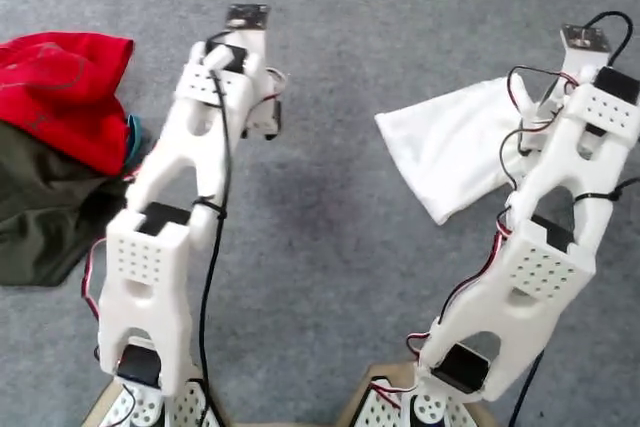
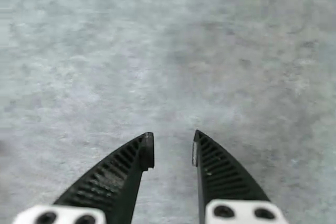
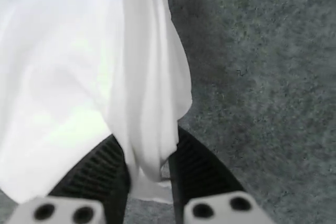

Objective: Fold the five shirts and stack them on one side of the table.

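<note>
A white shirt (image 1: 450, 147) lies mostly flat on the grey table (image 1: 330, 227) at the right. My right gripper (image 3: 149, 169) is shut on a hanging fold of the white shirt (image 3: 79, 77), which is lifted a little off the table. At the far left a red shirt (image 1: 65, 82) is heaped on top of a dark olive shirt (image 1: 45, 207), with a teal edge (image 1: 133, 137) peeking out between them. My left gripper (image 2: 173, 148) stands open over bare table, with nothing between its fingers, right of the heap (image 1: 265, 112).
The grey table cloth runs to the far edge, where boxes and furniture stand behind it. Both arm bases sit at the near edge. Bare cloth lies between the two arms and in front of the white shirt.
</note>
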